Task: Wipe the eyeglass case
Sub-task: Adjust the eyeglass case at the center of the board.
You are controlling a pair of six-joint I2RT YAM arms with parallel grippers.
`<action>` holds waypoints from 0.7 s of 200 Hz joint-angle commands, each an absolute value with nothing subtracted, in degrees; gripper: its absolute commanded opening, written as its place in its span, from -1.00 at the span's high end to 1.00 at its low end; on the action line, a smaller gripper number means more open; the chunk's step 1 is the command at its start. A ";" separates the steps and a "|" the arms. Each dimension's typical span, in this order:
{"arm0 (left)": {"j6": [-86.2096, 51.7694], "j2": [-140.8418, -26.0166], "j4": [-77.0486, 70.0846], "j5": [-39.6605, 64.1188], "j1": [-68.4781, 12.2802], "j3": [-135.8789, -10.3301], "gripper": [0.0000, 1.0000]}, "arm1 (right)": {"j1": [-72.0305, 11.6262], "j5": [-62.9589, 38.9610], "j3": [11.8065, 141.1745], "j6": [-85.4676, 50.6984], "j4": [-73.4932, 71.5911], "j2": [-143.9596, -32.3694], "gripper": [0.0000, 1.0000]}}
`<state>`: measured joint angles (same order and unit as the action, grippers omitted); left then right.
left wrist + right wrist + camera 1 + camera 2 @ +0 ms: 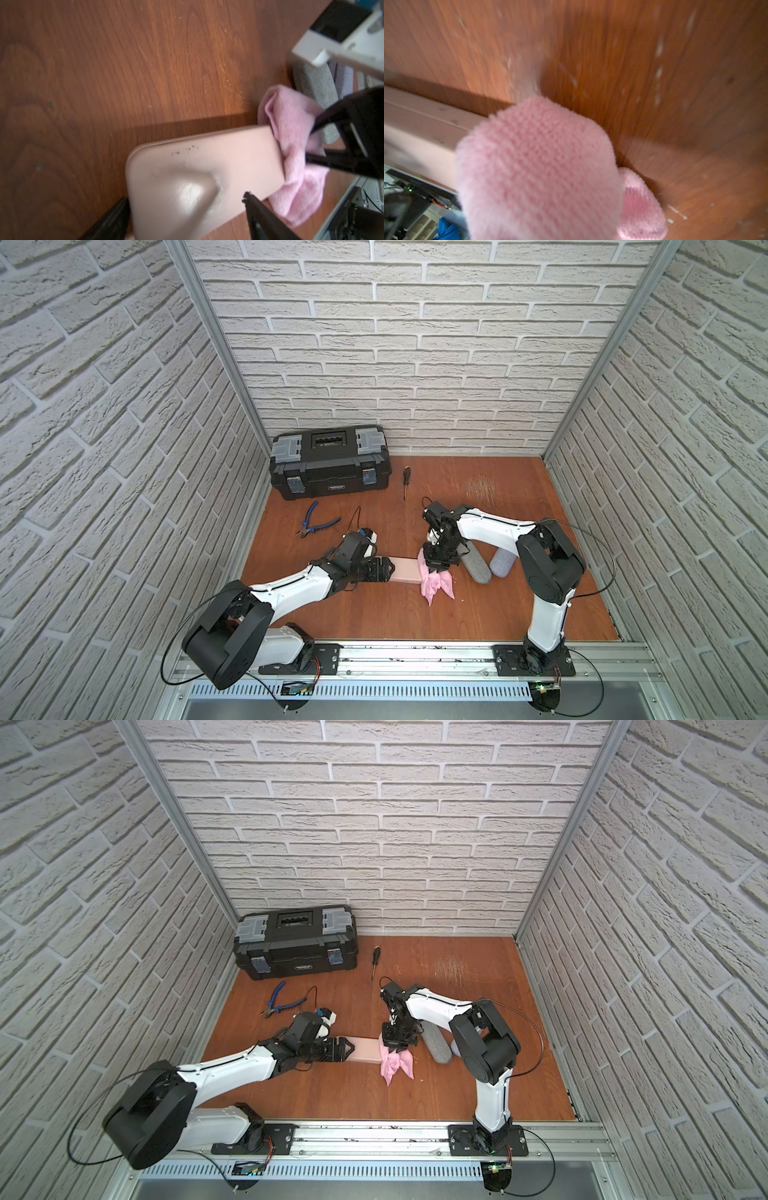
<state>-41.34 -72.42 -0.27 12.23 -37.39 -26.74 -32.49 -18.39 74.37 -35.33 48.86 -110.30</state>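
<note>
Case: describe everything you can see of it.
The case is a pale pink, flat box with rounded corners. It looks like smooth plastic, with a seam along its side and dark specks on top. It lies shut and flat on the table. The left hand grips one end. The cloth in the right hand touches the other end.

No legible text in any view. In both top views the black toolbox (330, 462) carries a small pale nameplate (336, 487) on its front face; the lettering is too small to read.
</note>
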 commanded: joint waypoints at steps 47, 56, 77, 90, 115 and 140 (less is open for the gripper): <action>-45.44 -67.65 4.04 8.47 -48.69 -27.31 -0.75 | -30.82 -8.04 85.66 -26.98 53.29 -112.21 0.95; -45.12 -66.40 5.86 7.50 -48.87 -27.57 -0.76 | -30.55 -7.44 85.74 -26.28 53.89 -111.39 0.95; -42.02 -63.01 12.48 2.95 -48.70 -29.73 -0.77 | -30.42 -4.44 86.16 -25.00 55.88 -109.27 0.95; -38.62 -62.23 15.56 0.82 -48.28 -31.87 -0.79 | -30.36 -1.81 86.55 -24.23 57.05 -107.92 0.95; -31.96 -65.45 16.41 -0.70 -47.81 -35.39 -0.80 | -30.33 1.09 87.36 -23.26 58.53 -106.15 0.95; -25.68 -72.18 17.58 -3.69 -49.37 -39.56 -0.80 | -30.36 0.29 87.29 -23.44 58.45 -104.91 0.95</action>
<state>-34.35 -67.18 14.61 0.86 -48.34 -36.47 -30.57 -1.45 85.97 -24.60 56.82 -108.03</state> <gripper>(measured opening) 0.899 0.122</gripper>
